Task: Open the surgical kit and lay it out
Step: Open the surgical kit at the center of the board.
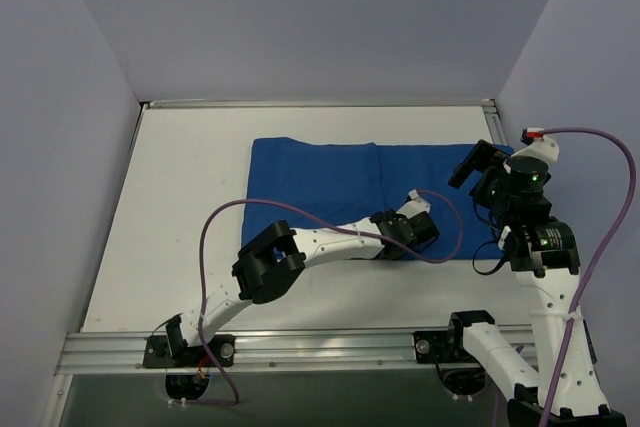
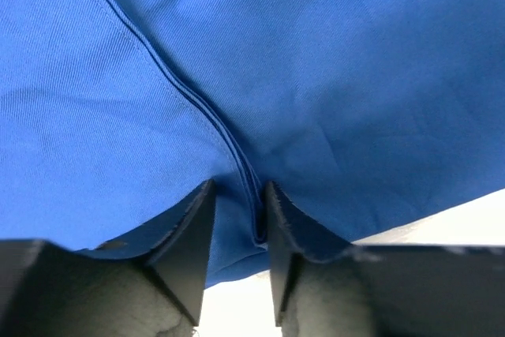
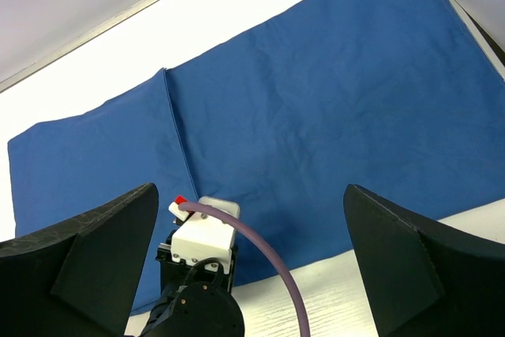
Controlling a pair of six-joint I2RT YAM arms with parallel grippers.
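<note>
The surgical kit shows only as a folded royal-blue cloth wrap (image 1: 330, 182) lying flat on the white table; whatever it holds is hidden. A folded hem (image 2: 197, 104) runs across the cloth (image 2: 339, 69) toward its near edge. My left gripper (image 2: 239, 187) is down at that near edge (image 1: 387, 245), its jaws a narrow gap apart astride the hem, which lies against the right finger. My right gripper (image 1: 478, 162) hangs wide open above the cloth's right part (image 3: 339, 92), with nothing between its fingers (image 3: 251, 189).
Bare white table (image 1: 180, 207) lies left of and in front of the cloth. A metal rail (image 1: 300, 347) edges the near side, and grey walls enclose the other sides. Purple cables (image 1: 215, 247) loop off both arms. The left arm's wrist (image 3: 203, 238) sits below my right gripper.
</note>
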